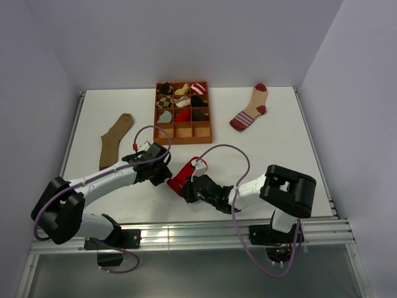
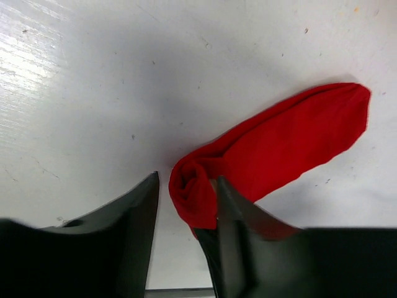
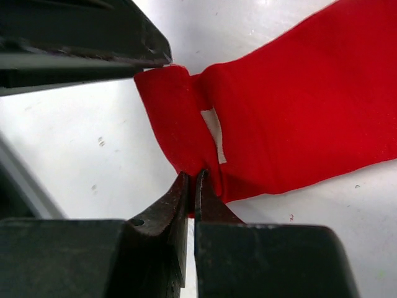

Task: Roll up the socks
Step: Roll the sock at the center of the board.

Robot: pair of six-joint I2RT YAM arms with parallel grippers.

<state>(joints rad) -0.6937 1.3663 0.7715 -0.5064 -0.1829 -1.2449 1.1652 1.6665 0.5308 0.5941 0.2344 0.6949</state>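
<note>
The red sock (image 1: 183, 175) lies on the counter (image 1: 279, 155) near the front, between both arms. Its rolled end sits inside the open left pincer (image 2: 186, 180). The right pincer (image 3: 191, 180) is pinched tight on that same end. The long flat part points away toward the back, so rolling should go that way

No writing, brand, number or sign could be read in any view. The only label-like thing was a small white tab (image 3: 213, 133) on the red sock (image 3: 298, 105), just beyond the tips of the right gripper (image 3: 192, 186), and it showed no legible print.
</note>
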